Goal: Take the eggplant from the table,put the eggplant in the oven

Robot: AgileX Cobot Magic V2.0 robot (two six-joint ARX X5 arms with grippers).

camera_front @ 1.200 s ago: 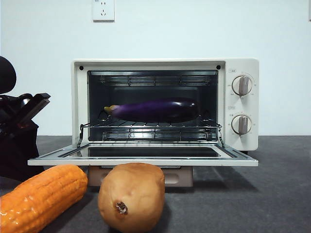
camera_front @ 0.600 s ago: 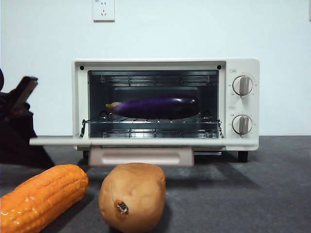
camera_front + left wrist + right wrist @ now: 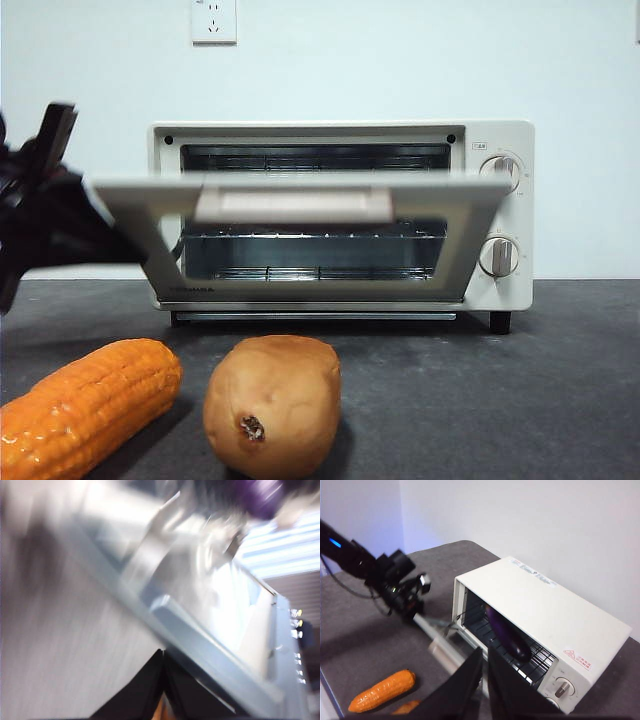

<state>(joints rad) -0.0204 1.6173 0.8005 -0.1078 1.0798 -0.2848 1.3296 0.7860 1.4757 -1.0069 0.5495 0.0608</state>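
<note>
Though spread dark grey under everything, carries only three things: table [image 3: 520, 400]. Toward its back edge, cream-white Toshiba toaster oven [image 3: 500, 135], two knobs at one end. Across the oven's front, glass door [image 3: 300, 185], blurred, tilted about halfway between flat and shut, beige bar handle [image 3: 290, 205] at its upper edge; hides most of the cavity in the front view.

Near the front edge, orange corn cob [image 3: 85, 405], just beside it a brown potato [image 3: 272, 405], both well apart from the oven.

Inside the oven, on the wire rack [image 3: 315, 240]: eggplant [image 3: 507, 632], already off the table, long axis across the oven's width, parallel to the door.

At the door's end away from the knobs, left gripper [image 3: 163, 655], jaws pressed together on nothing, tips under the door's edge; eggplant beyond the door from them, inside. Clearly the nearer arm. Probably only needs to push the door fully up.

High above the table, right gripper [image 3: 484, 652], jaws together, empty, waiting.
</note>
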